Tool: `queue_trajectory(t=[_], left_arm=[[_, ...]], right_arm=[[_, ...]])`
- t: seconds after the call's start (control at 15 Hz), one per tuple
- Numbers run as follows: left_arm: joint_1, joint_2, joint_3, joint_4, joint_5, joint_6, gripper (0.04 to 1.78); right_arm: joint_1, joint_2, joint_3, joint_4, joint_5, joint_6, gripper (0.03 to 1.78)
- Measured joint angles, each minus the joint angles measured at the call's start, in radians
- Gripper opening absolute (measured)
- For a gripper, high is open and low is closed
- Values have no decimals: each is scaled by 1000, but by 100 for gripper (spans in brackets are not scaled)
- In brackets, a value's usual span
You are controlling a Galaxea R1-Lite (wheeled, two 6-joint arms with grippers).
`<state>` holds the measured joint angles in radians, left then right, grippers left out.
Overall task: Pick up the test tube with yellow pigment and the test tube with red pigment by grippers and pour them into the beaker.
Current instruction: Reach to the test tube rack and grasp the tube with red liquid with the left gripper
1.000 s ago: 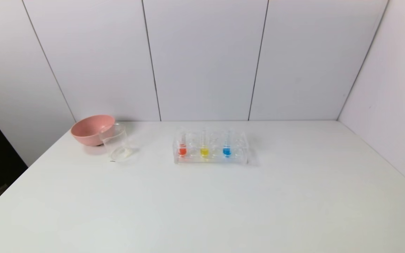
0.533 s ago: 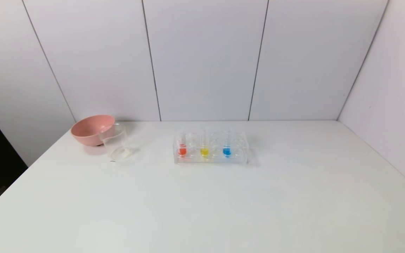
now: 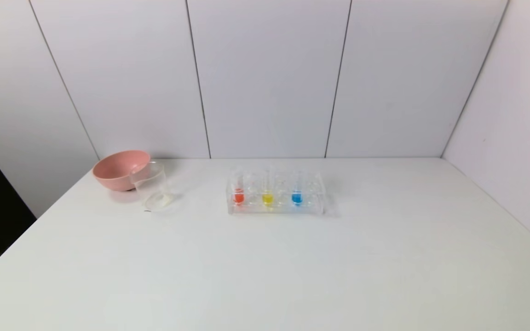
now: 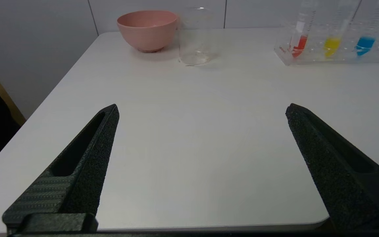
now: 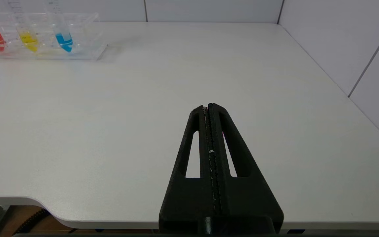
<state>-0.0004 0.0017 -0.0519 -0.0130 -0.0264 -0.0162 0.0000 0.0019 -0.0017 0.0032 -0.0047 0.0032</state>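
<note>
— Head view: where are the tubes?
— Red tube (image 3: 238,196) and yellow tube (image 3: 267,197) stand racked; beaker (image 3: 153,186) (beside the pink bowl (image 3: 120,169)) waits. My left claw (image 4: 202,113) gapes wide, right claw (image 5: 208,106) is closed, over the desk (image 3: 265,276).

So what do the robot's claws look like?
Both are black. The left gripper has two long pointed fingers with a rough, grainy skin, a hollow groove down each and ridges near the base. The right gripper looks like a black triangle with two long window-like cut-outs and a thin seam down its middle. No cables or markings show.
</note>
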Motion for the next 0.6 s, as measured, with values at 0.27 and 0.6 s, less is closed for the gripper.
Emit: queue_trajectory(t=[0.27, 0.6], left_arm=[[0, 31, -174, 101, -108, 2, 177], [-2, 278, -402, 107, -171, -9, 177]], right_arm=[[0, 0, 0, 0, 0, 0, 11], [0, 0, 0, 0, 0, 0, 11]])
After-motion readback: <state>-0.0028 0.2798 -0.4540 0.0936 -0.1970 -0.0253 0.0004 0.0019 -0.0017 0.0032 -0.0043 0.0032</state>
